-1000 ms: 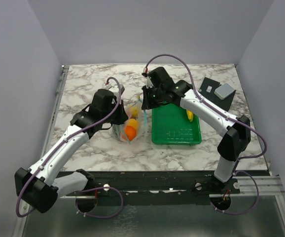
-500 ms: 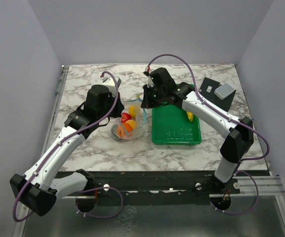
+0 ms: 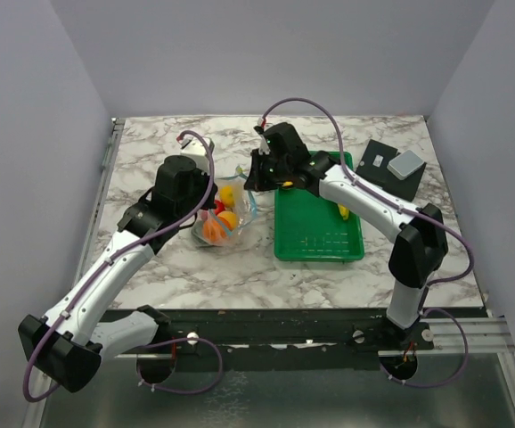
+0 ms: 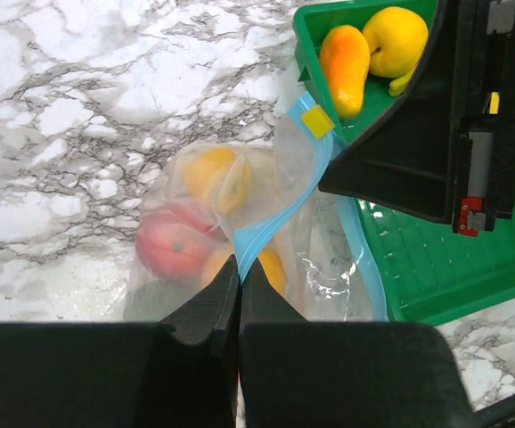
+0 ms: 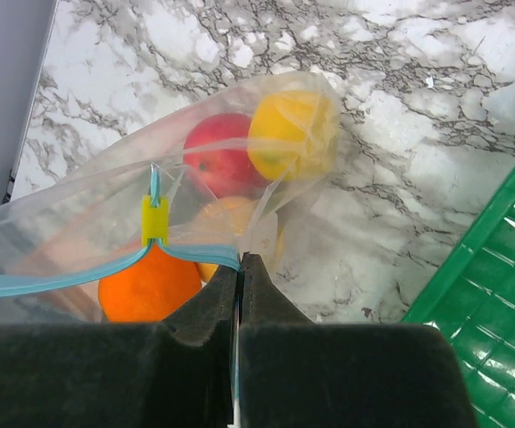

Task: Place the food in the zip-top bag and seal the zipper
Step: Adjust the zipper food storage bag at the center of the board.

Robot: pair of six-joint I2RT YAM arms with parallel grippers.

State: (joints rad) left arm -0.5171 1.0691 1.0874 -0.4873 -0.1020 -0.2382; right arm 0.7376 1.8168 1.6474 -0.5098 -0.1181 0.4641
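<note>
top external: fixed, high above the near edge of the table [image 3: 151, 160], facing down and forward, far enough to show its whole top. left wrist, right wrist: close, angled down from opposite sides. all three share the bag [image 3: 231, 234] and green tray [image 3: 315, 236] edge.

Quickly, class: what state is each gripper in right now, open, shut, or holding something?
Left gripper: shut, pinching the zipper of the zip-top bag.
Right gripper: shut, pinching the same zipper.
</note>
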